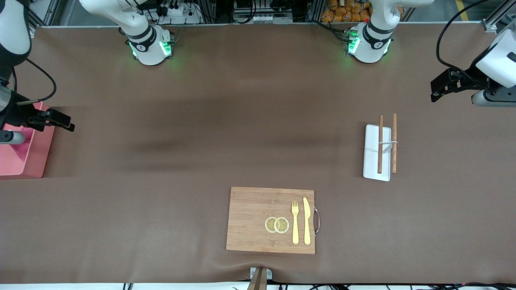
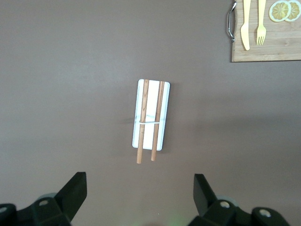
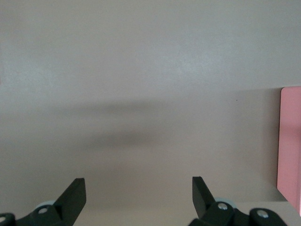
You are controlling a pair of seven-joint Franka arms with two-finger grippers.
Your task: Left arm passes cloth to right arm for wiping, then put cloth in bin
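One salmon-pink bin (image 1: 25,153) stands at the right arm's end of the brown table (image 1: 201,161); the cloth is nowhere visible. The right gripper (image 1: 60,121) hangs beside the bin, fingers spread wide and empty. The left gripper (image 2: 140,197) hangs at the left arm's end, likewise wide apart and empty. One white tray (image 1: 377,153) bears two chopsticks (image 1: 380,144). One wooden board (image 1: 271,220) carries two lemon slices (image 1: 277,224), one fork (image 1: 295,221), one knife (image 1: 306,220).

Even overhead light fell bright on the matte brown tablecloth (image 1: 201,161), soft arm shadows streaked its middle toward nine o'clock, and the right wrist view looked washed-out.
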